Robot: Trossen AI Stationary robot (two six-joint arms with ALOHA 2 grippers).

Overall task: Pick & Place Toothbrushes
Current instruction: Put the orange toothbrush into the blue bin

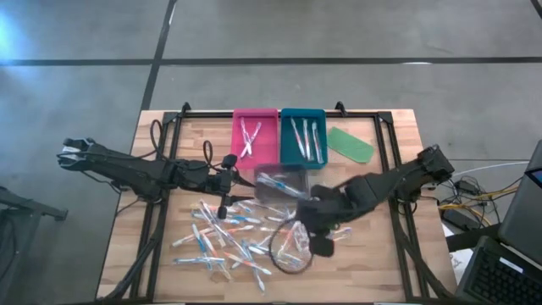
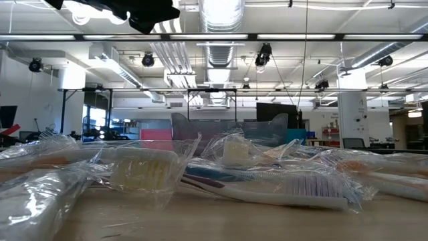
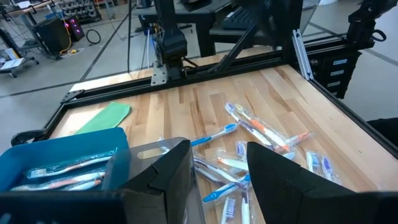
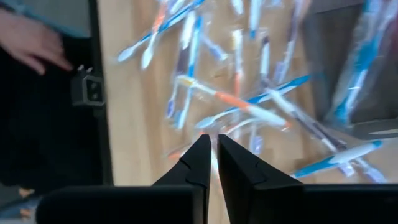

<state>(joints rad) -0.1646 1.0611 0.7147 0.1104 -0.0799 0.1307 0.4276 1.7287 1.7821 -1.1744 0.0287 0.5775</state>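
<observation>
Many wrapped toothbrushes (image 1: 233, 239) lie loose on the wooden table's near middle, also seen in the left wrist view (image 3: 249, 140), the right wrist view (image 4: 249, 106) and the low view (image 2: 287, 187). A few lie in the pink tray (image 1: 238, 127) and the teal tray (image 1: 285, 127), and at least two lie in the clear tray (image 1: 298, 172). My right gripper (image 1: 315, 241) (image 4: 213, 140) hangs over the pile's right part, pointing steeply down, shut with nothing between its fingers. My left gripper (image 1: 237, 180) (image 3: 214, 155) waits open beside the clear tray's left end.
A flat green oblong piece (image 1: 350, 144) (image 3: 102, 118) lies right of the teal tray. A dark loop (image 1: 288, 252) of my right arm's cable hangs over the toothbrushes near my right gripper. A black frame (image 1: 385, 135) runs around the table. A person's hand (image 4: 31, 40) shows beyond the table's edge.
</observation>
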